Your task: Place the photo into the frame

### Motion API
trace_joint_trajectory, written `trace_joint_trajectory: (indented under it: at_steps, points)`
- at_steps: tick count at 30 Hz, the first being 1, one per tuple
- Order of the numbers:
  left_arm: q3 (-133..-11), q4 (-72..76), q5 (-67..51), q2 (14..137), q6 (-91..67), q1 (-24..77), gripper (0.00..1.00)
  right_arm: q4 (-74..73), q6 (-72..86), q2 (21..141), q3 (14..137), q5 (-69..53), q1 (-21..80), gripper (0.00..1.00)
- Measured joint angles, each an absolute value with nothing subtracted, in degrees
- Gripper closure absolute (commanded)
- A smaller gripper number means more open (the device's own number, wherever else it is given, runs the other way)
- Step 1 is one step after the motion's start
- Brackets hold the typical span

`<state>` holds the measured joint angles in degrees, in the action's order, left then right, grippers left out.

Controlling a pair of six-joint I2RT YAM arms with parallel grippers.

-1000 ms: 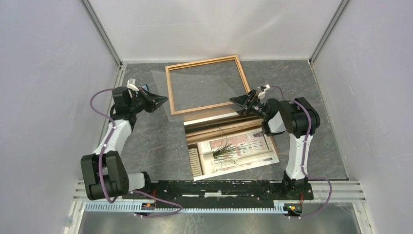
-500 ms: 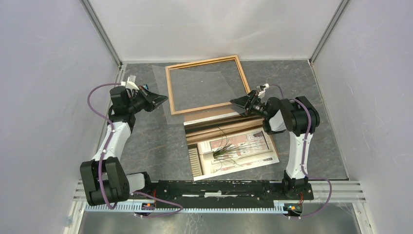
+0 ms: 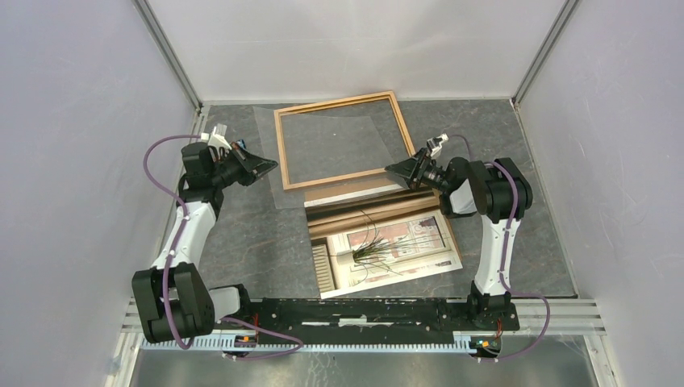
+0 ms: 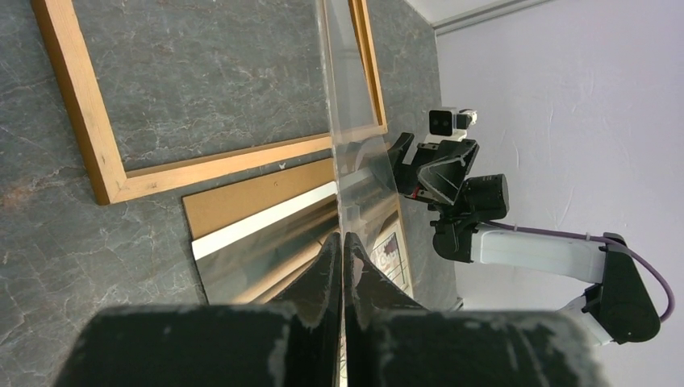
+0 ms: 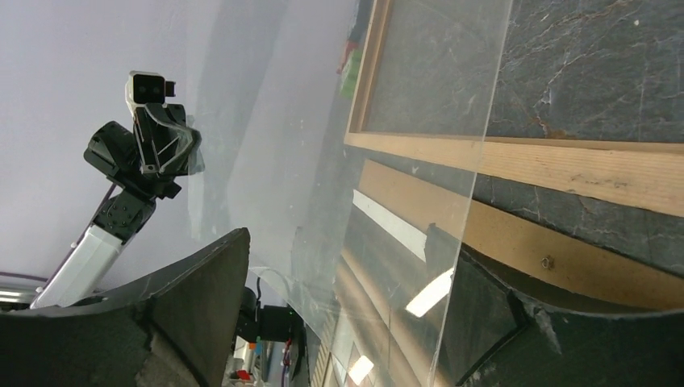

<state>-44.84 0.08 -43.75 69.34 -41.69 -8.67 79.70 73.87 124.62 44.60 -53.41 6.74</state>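
The wooden frame (image 3: pixel 339 141) lies flat and empty at the back middle of the table. A clear glazing sheet (image 3: pixel 270 153) sits over its left part. My left gripper (image 3: pixel 270 168) is shut on the sheet's near left edge; the left wrist view shows the fingers (image 4: pixel 327 266) pressed together on the sheet edge-on. My right gripper (image 3: pixel 395 169) is open at the frame's near right corner, and the sheet (image 5: pixel 403 161) passes between its spread fingers (image 5: pixel 218 274). The photo (image 3: pixel 383 242) lies face up in front of the frame, on the brown back board (image 3: pixel 355 190).
Grey walls enclose the table on three sides, with metal rails in the back corners. The frame's near rail (image 4: pixel 226 160) and the back board (image 4: pixel 250 197) lie just ahead of the left fingers. The left arm (image 5: pixel 145 145) shows through the sheet.
My right wrist has shifted slightly toward the back right and turned a little. The left gripper stays shut on the sheet, almost unmoved. Frame and photo have not moved.
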Motion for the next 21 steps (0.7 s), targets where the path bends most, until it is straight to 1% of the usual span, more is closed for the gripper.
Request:
trace_joint_trajectory:
  at_steps: [6,14,21]
  points:
    - [-45.80,-1.83,-43.72,68.64,-38.09,-8.67,0.98,78.94,71.37,124.97,46.30,-56.36,5.96,0.28]
    - [-45.93,-0.78,-45.30,67.77,-36.67,-8.60,0.98,77.25,68.03,124.97,48.25,-59.13,5.89,0.42]
    - [-45.41,4.23,-48.25,65.87,-36.75,-8.36,0.98,70.96,62.83,124.97,50.39,-59.53,6.00,0.48]
